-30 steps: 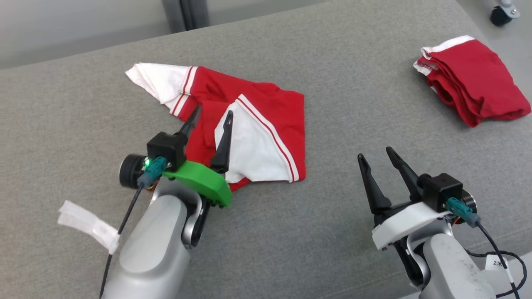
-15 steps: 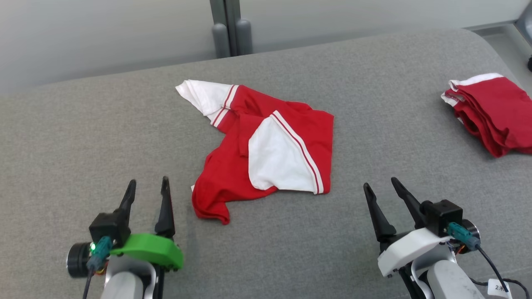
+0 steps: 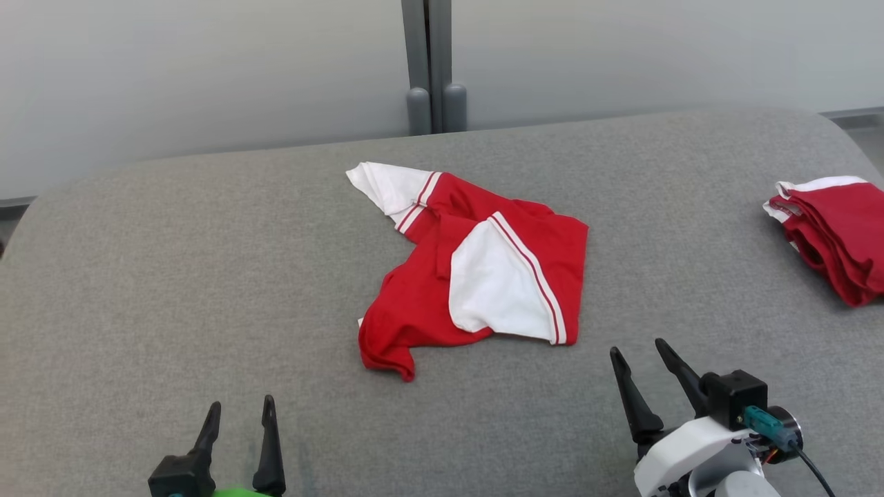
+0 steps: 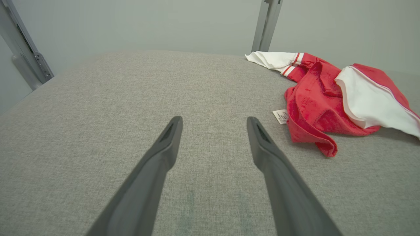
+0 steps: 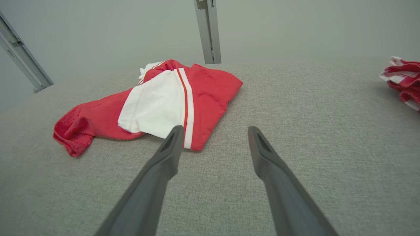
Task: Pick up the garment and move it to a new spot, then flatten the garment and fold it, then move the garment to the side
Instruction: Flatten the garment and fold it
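Left end effector [image 3: 240, 408], bottom left: fingers wide apart, empty, well short of the garment [image 3: 483, 276]. Right end effector [image 3: 637, 351], bottom right: also wide open, nothing held, near the white hem but not touching it. Both hung over bare tabletop [image 3: 173, 290]: grey woven cover with rounded corners, probably padded.

The garment lay crumpled mid-frame, neither flat nor folded. My read: a grasp was about to start, either pickup or spread, can't tell which. To do it well:
- pinch two outer edges well apart, e.g. the bunched red lobe at lower left and the white-panel corner at lower right
- come in low and take one layer, not the pile
- lift and pull apart so the overlaps drop out

The cloth looked like thin, limp jersey, red with white panels and striped trim. One sleeve was twisted toward upper left, and a small label [image 4: 281, 116] stuck out at the edge. It would likely drag on the weave.

Far right: folded stack [image 3: 839, 238] in the same colours. Leave it alone. Behind: grey post [image 3: 428, 69], pale wall.
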Robot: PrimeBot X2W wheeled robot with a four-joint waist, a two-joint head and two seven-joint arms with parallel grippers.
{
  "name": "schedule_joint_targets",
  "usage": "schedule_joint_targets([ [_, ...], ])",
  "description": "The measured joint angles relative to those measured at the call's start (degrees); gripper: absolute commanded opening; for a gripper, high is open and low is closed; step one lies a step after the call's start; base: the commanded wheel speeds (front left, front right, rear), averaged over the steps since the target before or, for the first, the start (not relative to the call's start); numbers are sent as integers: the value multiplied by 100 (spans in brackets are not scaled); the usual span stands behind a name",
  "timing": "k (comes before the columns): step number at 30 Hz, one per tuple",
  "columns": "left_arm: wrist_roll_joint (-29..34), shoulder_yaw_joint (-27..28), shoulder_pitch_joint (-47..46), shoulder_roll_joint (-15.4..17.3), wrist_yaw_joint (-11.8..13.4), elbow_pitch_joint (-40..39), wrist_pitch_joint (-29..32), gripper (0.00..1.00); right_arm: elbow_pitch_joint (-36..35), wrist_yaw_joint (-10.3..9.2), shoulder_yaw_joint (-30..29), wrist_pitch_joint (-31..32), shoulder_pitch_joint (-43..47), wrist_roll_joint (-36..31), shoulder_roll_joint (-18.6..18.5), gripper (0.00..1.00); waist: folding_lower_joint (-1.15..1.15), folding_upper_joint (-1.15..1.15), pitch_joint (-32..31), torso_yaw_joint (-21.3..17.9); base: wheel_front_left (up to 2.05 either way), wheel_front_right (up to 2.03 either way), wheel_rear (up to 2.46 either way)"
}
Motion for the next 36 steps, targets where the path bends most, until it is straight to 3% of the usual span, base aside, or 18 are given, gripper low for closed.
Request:
schedule_joint_targets([
  [9, -151, -259, 49, -4, 60, -69, 0, 100, 110, 0, 240, 0, -77, 90, -2, 100, 0, 0, 10, 291, 0, 0, 0],
  [17, -225, -535, -384, -5, 44, -67, 0, 100, 488, 0, 821, 0, -1049, 65, 3, 100, 0, 0, 340, 648, 0, 0, 0],
  [22, -290, -693, -649, -5, 44, -87, 0, 100, 1088, 0, 1088, 1, -1794, 92, 5, 100, 0, 0, 626, 945, 0, 0, 0],
  [29, -469, -937, -878, -5, -11, -74, 0, 100, 1712, 0, 921, 0, -2414, 108, 8, 100, 0, 0, 1027, 1396, 0, 0, 0],
  [36, -550, -1053, -1056, -4, -4, -100, 0, 100, 2142, 0, 492, 0, -2659, -367, 7, 100, 0, 0, 1439, 1733, 0, 0, 0],
])
